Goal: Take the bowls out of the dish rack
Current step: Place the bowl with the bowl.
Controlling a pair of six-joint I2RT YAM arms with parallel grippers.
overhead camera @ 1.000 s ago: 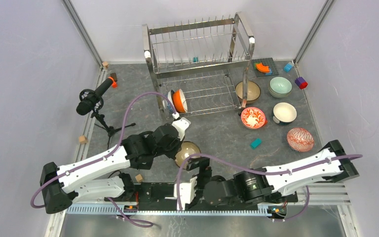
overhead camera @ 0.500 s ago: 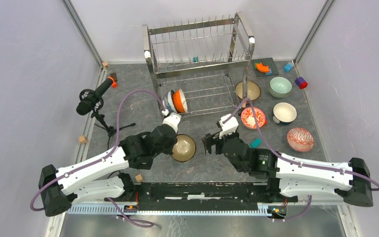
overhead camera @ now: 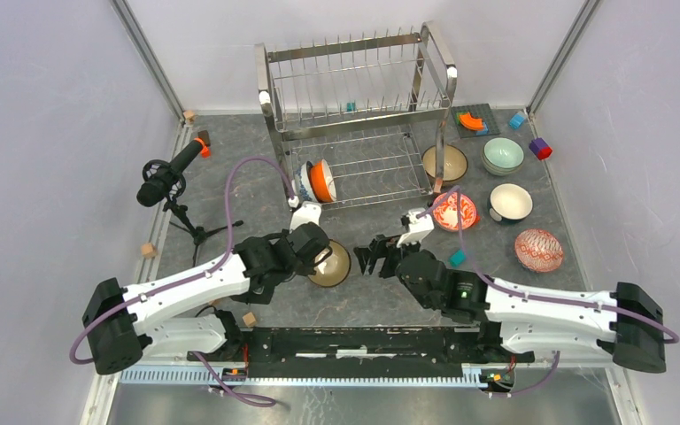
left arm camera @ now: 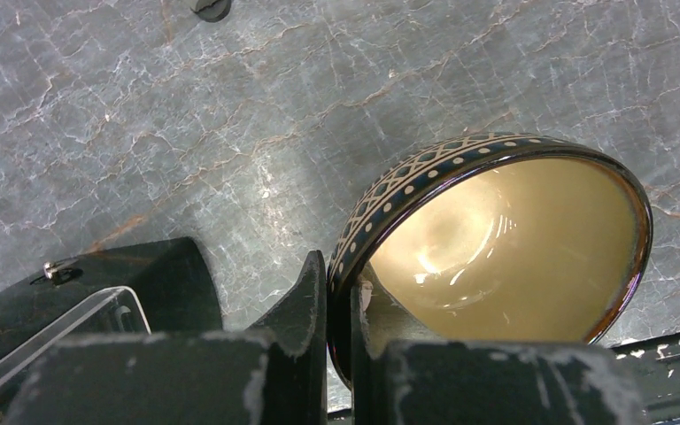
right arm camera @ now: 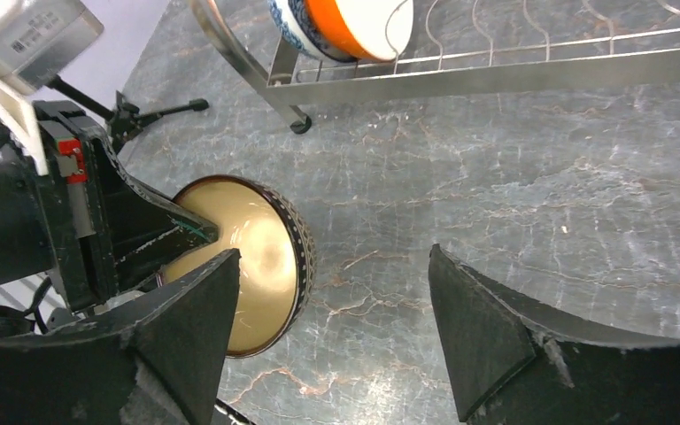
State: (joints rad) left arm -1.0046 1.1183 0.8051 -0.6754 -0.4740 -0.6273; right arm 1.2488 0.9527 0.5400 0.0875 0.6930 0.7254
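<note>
Left jaws pinch the rim of the brown bowl (overhead camera: 332, 264), which is held roughly level at the middle of the top view, below the rack (overhead camera: 360, 124). Right jaws stand wide open just right of it, facing its side. This looks like a handover: the right should straddle the free rim and grip firmly before the left lets go. Whether the bowl touches the bench (overhead camera: 363, 226) I cannot tell. At the rack's lower left, an orange bowl (overhead camera: 322, 180) hides most of a blue-and-white bowl (overhead camera: 305, 183).
</note>
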